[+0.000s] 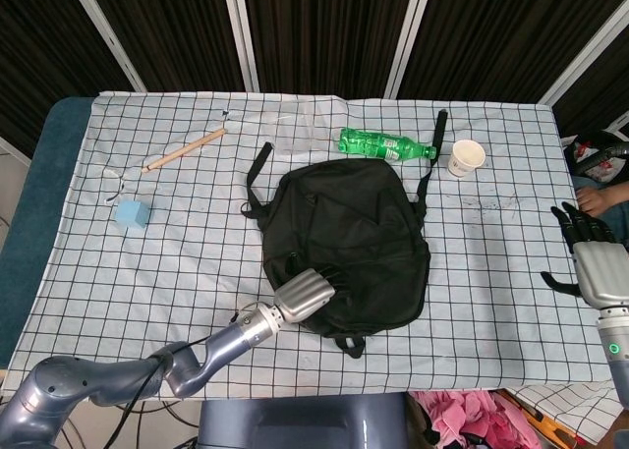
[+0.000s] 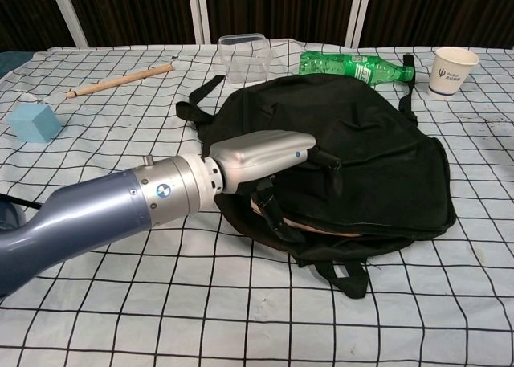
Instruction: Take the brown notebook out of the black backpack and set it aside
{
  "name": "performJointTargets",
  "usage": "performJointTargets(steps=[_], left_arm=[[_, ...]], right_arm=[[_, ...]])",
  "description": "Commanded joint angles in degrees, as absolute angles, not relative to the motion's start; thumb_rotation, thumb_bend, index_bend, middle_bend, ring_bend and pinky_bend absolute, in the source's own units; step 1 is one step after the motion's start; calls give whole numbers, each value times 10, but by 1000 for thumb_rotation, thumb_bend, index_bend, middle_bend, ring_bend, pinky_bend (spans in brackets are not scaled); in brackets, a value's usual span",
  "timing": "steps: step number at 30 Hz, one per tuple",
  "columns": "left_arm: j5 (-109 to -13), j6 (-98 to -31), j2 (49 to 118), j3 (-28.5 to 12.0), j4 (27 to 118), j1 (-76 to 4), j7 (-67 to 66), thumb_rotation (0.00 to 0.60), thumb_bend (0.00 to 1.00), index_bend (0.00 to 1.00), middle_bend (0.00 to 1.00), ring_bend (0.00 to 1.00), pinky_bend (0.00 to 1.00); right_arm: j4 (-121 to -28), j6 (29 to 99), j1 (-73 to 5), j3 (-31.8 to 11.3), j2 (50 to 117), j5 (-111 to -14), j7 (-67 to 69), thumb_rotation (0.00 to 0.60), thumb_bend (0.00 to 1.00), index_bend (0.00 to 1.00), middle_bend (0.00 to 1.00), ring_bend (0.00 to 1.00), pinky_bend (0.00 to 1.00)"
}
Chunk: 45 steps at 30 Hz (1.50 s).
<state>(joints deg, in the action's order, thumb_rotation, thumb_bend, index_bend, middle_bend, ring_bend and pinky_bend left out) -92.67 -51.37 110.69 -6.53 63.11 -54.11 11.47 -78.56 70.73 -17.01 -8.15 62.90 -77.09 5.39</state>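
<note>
The black backpack (image 1: 349,233) (image 2: 369,150) lies flat mid-table, its opening towards the front edge. A pale strip of the brown notebook (image 2: 321,227) shows in the open slit. My left hand (image 1: 307,293) (image 2: 265,152) is at the backpack's front left. Its fingers (image 2: 326,155) lie spread on top of the flap, and its thumb (image 2: 270,215) points down at the slit beside the notebook. It holds nothing that I can see. My right hand (image 1: 592,262) hovers with spread, empty fingers at the table's right edge, in the head view only.
Behind the backpack lie a green bottle (image 1: 385,146) (image 2: 356,65), a paper cup (image 1: 467,157) (image 2: 454,68) and a clear container (image 2: 243,54). A wooden stick (image 1: 184,151) and a blue cube (image 1: 132,213) sit at the left. A person's hand (image 1: 595,199) shows at the right edge.
</note>
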Motion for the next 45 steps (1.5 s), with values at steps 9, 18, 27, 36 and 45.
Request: performJointTargets(steps=[9,18,27,36,45], left_arm=[[-933,-560,1152,-68,556,-552,129,600,338,546,518,324,303],[-910,-555,1153,-89,549,-565,186,600,405,620,615,429,402],[-834,-520,1119,-158,553,-579,247,600,406,628,620,431,403],[-796,-517,1098,-178,530,-569,278,600,407,630,624,431,403],[-759,-502,1109,-185,489,-554,323,600,405,615,624,431,405]], right_arm=[[-774,710,-164,-80,630,-774,67,600,166,0,20,66,105],[-776,699,-168,-73,633,-783,64,600,166,0,20,66,105],[-819,679,-183,-66,601,-813,87,600,165,0,20,67,105],[-860,679,-186,-53,581,-843,91,600,165,0,21,67,104],[-906,661,-212,-37,579,-899,95,600,165,28,76,116,108]])
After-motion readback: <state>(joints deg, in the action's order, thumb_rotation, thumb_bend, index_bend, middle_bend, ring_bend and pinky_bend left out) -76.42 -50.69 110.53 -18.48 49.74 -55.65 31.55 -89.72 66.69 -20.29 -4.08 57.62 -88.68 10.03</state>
